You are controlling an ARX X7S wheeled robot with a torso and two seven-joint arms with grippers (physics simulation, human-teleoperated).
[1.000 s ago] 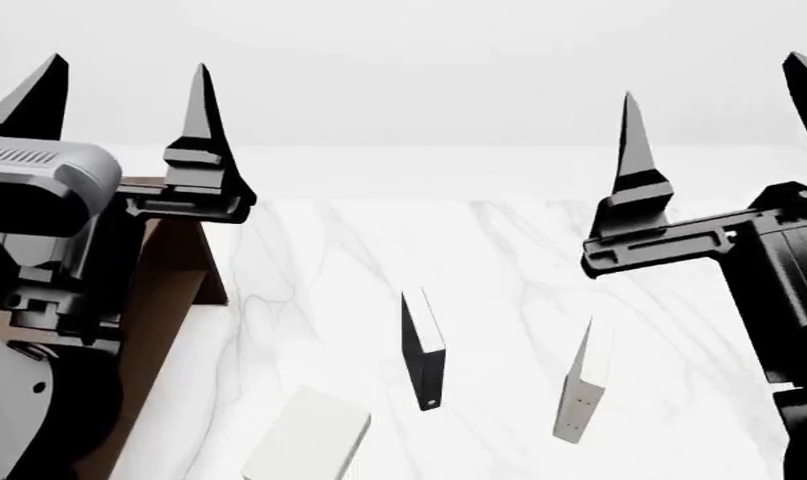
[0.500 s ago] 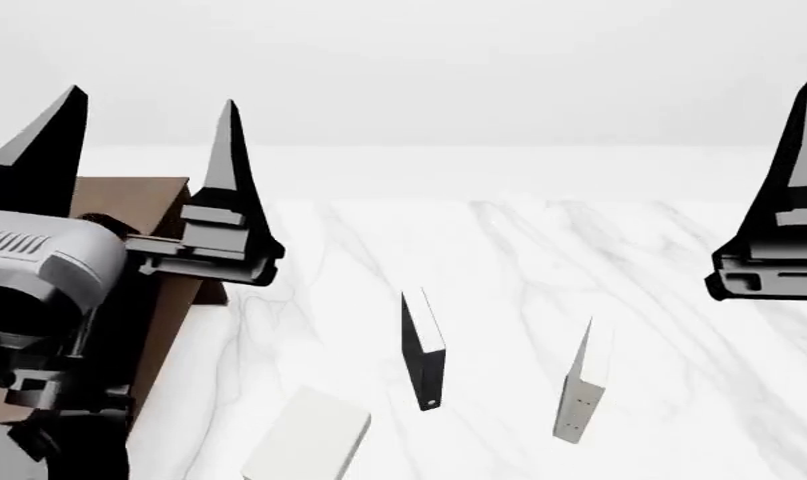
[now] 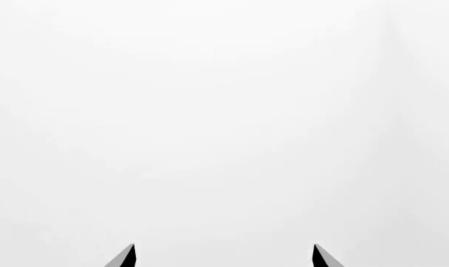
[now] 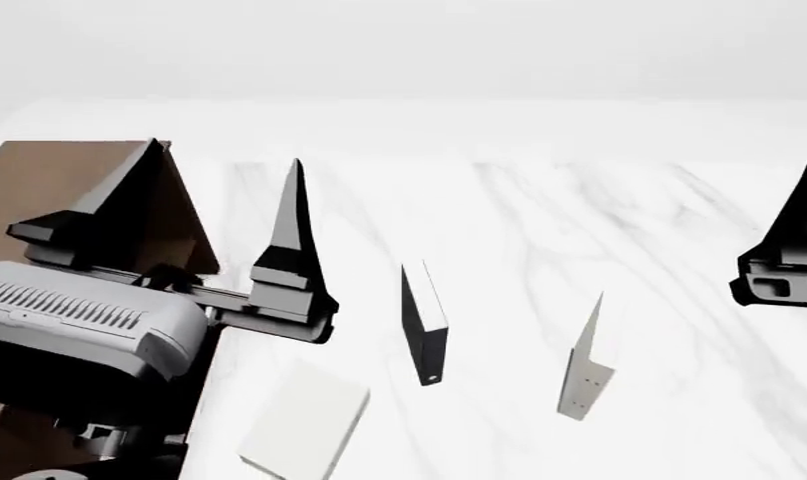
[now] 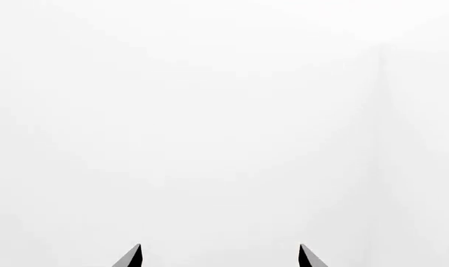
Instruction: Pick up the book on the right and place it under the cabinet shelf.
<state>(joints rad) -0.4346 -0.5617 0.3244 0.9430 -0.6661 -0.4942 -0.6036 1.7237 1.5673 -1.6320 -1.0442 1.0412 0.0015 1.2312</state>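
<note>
The book, pale off-white and plain, lies flat on the marble table near the front, just right of the cabinet shelf, a dark brown wooden box at the left. My left gripper hovers open above the cabinet's right edge, behind the book and apart from it. Only one finger of my right gripper shows, at the right edge of the head view. In the wrist views the left gripper and right gripper point at blank white with their tips wide apart and nothing between them.
A black book stands upright on its edge mid-table. A grey book with small dots on its spine stands upright to its right. The white marble table stretches back to a pale wall.
The head view has tipped downward, showing more of the cabinet top. My left gripper has shifted right and lower in the view. My right gripper has slid out to the right edge.
</note>
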